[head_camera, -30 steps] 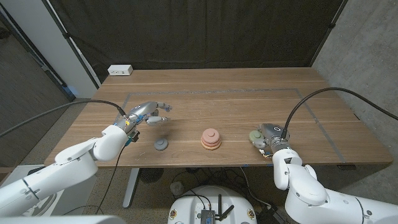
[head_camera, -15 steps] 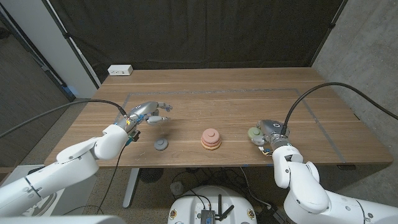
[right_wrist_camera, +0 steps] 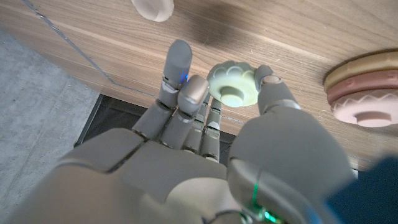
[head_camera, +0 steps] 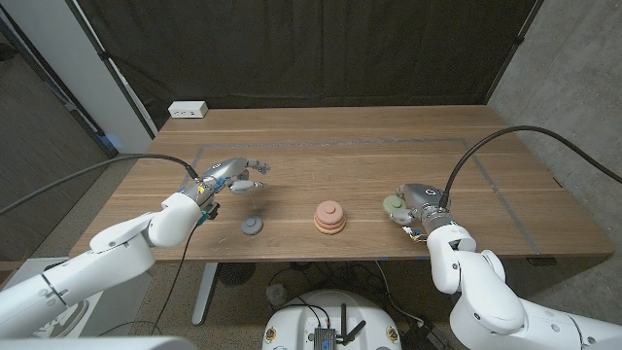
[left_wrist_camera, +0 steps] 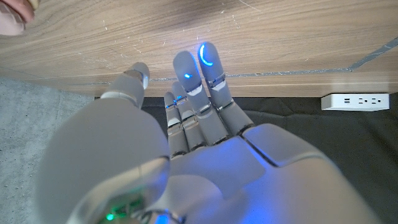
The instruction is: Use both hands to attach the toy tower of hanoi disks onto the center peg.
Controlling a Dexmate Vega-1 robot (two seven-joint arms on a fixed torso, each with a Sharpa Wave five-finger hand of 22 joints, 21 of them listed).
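A pale green scalloped disk (right_wrist_camera: 232,86) is being pinched in the right robot hand (head_camera: 416,207), lifted off the surface (head_camera: 369,165). A stack of pink and tan disks (head_camera: 329,217) is sitting on the center peg. A small grey disk (head_camera: 252,227) is lying flat to its left.

no legible text anywhere
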